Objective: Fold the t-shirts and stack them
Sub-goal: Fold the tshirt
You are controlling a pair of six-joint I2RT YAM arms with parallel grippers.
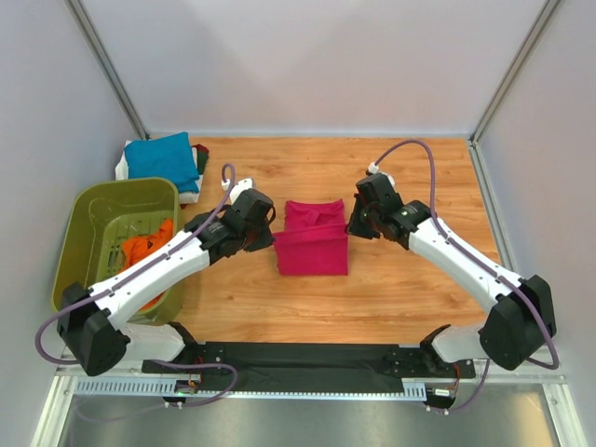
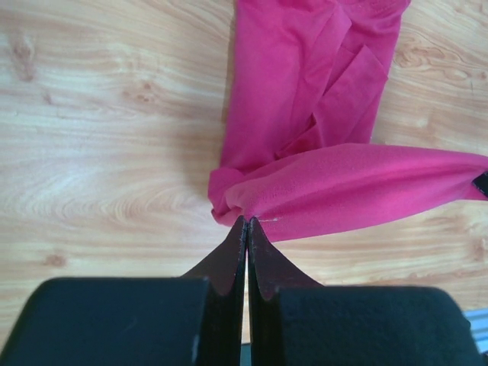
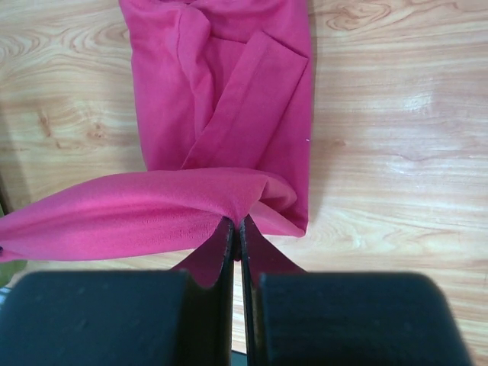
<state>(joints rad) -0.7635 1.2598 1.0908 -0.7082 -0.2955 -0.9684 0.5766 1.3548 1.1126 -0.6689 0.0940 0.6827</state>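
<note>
From above, the magenta t-shirt (image 1: 313, 240) lies between the two grippers, with the left gripper (image 1: 271, 226) at its left edge and the right gripper (image 1: 351, 222) at its right edge. In the left wrist view, the jaws are clenched on a raised fold that stretches rightward from the tips. In the right wrist view, the jaws likewise pinch the fold, which stretches leftward, and the rest of the shirt lies flat beyond the tips.
</note>
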